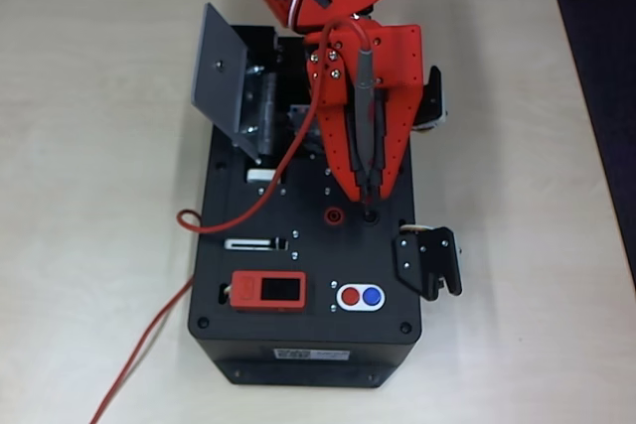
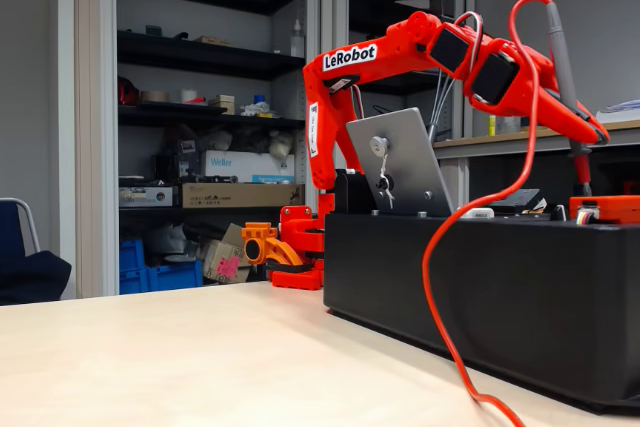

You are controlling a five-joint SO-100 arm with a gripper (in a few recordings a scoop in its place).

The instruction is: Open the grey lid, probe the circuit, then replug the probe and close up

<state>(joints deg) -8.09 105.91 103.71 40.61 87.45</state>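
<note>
The grey lid (image 1: 223,65) (image 2: 402,165) stands swung up at the back left of the black box (image 1: 303,345) (image 2: 480,277), its knob facing outward. My red gripper (image 1: 370,189) (image 2: 590,133) points down over the box top, shut on the probe (image 1: 368,111) (image 2: 560,47). The probe is held nearly upright, and its tip sits at the black round socket (image 1: 371,214), beside the red socket (image 1: 334,213). I cannot tell whether the tip is seated. Its red cable (image 1: 248,208) (image 2: 440,247) loops over the arm and trails off the box's left side. The lid and arm mostly hide the circuit.
An orange display module (image 1: 268,292) and a red and blue button pair (image 1: 360,296) sit at the front of the box top. A black bracket (image 1: 429,261) juts from the box's right side. Bare table (image 1: 89,196) lies left and right. Shelves stand behind in the fixed view.
</note>
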